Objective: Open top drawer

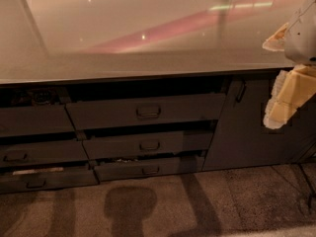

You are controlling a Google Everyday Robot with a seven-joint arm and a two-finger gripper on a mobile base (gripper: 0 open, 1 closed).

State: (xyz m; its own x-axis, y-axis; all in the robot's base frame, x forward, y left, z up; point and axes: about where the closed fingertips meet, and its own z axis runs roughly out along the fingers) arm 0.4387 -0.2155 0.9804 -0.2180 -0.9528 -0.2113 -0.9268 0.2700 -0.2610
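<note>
Top drawer [103, 113]: dark grey, the widest and tallest front in the middle column, directly under the desk [148, 58] edge.
Handle [148, 111]: small rectangular pull, centred on the front.
Gap: a dark band lay between the drawer's upper edge and the desk edge; the interior was in shadow and could not be seen.
Drawer position: whether the front stood out from the cabinet could not be told for certain.
Lower drawers: a middle drawer [113, 146] and a bottom drawer [118, 171] sat beneath it, both shallower, with similar pulls.
Left column [29, 121]: further drawer fronts, cut off by the left border; a pale strip [37, 171] showed above the lowest one, its nature unclear.
Cabinet door [242, 132]: right of the top drawer, with a vertical handle near its top.
Gripper [286, 100]: cream and white, at the far right, in front of the cabinet door, well apart from the top drawer's handle; partly cut off by the border.
Gripper state: fully open.
Desk surface: glossy, with pale and pinkish reflections.
Floor [237, 196]: brownish carpet crossed by dark shadows.
</note>
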